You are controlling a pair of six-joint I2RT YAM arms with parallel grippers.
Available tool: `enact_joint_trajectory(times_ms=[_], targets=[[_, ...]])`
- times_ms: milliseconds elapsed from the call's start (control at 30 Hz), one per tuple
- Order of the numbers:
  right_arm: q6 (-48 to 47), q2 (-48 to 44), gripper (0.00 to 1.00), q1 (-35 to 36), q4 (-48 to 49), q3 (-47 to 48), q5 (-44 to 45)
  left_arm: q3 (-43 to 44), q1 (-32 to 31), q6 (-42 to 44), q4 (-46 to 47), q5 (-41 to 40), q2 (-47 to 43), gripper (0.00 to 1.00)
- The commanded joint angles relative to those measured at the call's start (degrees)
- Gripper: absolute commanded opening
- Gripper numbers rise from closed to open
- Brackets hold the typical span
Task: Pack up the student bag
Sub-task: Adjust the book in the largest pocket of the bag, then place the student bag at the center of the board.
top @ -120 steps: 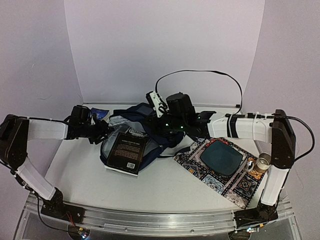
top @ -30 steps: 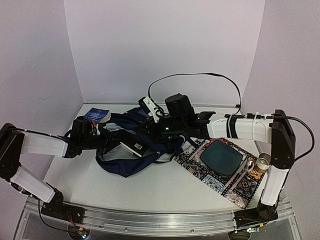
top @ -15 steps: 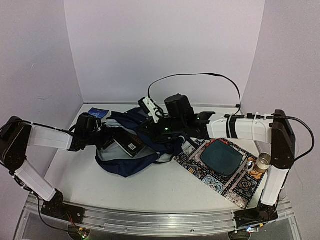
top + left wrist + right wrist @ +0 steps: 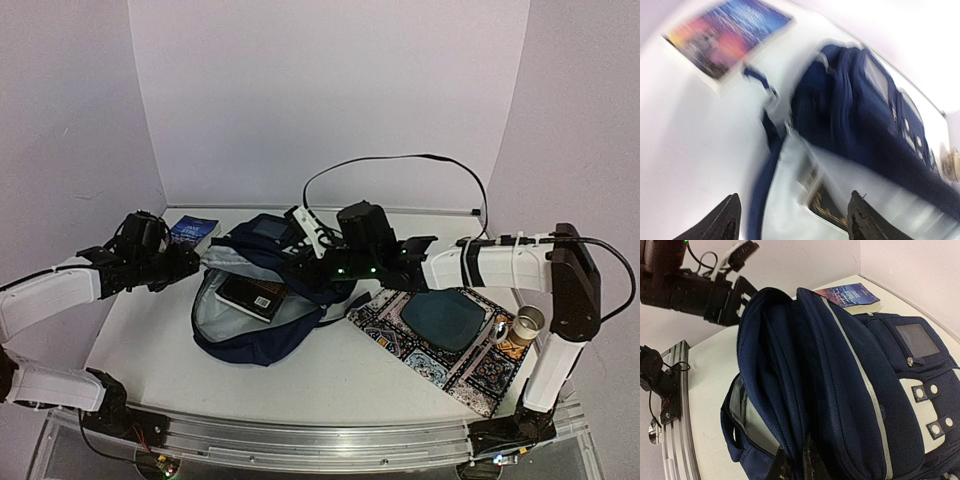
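Note:
The student bag [image 4: 262, 335] lies open at the table's middle, navy with a pale grey lining. A black book [image 4: 252, 296] rests inside its mouth. My right gripper [image 4: 312, 262] is shut on the bag's upper flap [image 4: 840, 405] and holds it up; the fabric is pinched between the fingers [image 4: 816, 471]. My left gripper [image 4: 186, 262] hangs open left of the bag, nothing between its fingers [image 4: 726, 221]. Its blurred wrist view looks down on the bag [image 4: 865, 125] and the black book [image 4: 832, 207]. A blue book [image 4: 193, 231] lies on the table behind the left gripper.
A patterned mat [image 4: 470, 375] carrying a dark teal pad [image 4: 442, 320] lies right of the bag. A metal mug [image 4: 526, 323] stands at the mat's right edge. A black cable [image 4: 400, 160] arcs over the right arm. White walls close the back and sides.
My left gripper has opened and drawn back left out of the bag, leaving the black book inside. The right gripper keeps its hold on the flap, shifted slightly right.

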Motion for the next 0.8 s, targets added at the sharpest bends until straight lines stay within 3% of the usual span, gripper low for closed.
enact_joint_trajectory(times_ms=[0, 267, 500, 700, 767], targets=[[-0.16, -5.28, 0.0, -0.76, 2.62, -3.87, 5.7, 8.77, 1.29, 8.35, -6.84, -10.15, 1.9, 0.77], [-1.9, -7.17, 0.0, -1.14, 2.07, -8.56, 8.03, 18.11, 5.24, 17.95, -7.71, -9.38, 12.91, 0.8], [-0.87, -6.73, 0.01, -1.15, 2.72, -9.7, 3.09, 34.2, 10.15, 29.47, -12.08, -8.48, 31.96, 0.83], [-0.31, -7.2, 0.14, -1.17, 3.47, -10.55, -0.71, 47.03, 12.43, 38.34, -15.28, -5.08, 45.62, 0.83], [-0.27, -7.9, 0.22, -1.19, 3.57, -10.94, -1.66, 50.2, 12.63, 40.36, -15.91, -5.62, 49.2, 0.83]])
